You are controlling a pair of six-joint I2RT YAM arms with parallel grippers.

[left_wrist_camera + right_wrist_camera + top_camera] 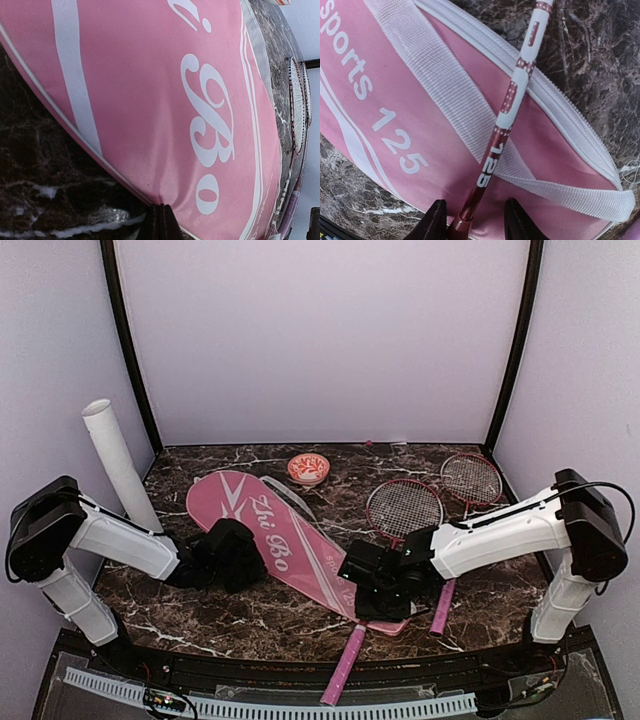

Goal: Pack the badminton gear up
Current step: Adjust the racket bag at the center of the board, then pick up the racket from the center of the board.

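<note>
The pink "Zhi Bo" racket cover (285, 535) lies flat and diagonal on the dark marble table (200, 615). My left gripper (235, 555) is shut on the cover's near edge, and the fabric (150, 100) puckers at its fingertips (161, 220). My right gripper (385, 585) hovers over the cover's lower end (440, 175). It is open, its fingers straddling a red racket shaft (512, 95) without touching it. That racket's head (403, 508) lies beyond and its pink handle (345, 665) sticks over the front edge. A second racket (471, 478) lies to the right. A long white tube (120, 465) leans at the left.
A small red-and-white patterned bowl (308, 469) sits at the back centre. The second racket's pink handle (443, 605) runs under my right arm. Dark frame posts (130, 350) stand at both back corners, in front of the lilac walls.
</note>
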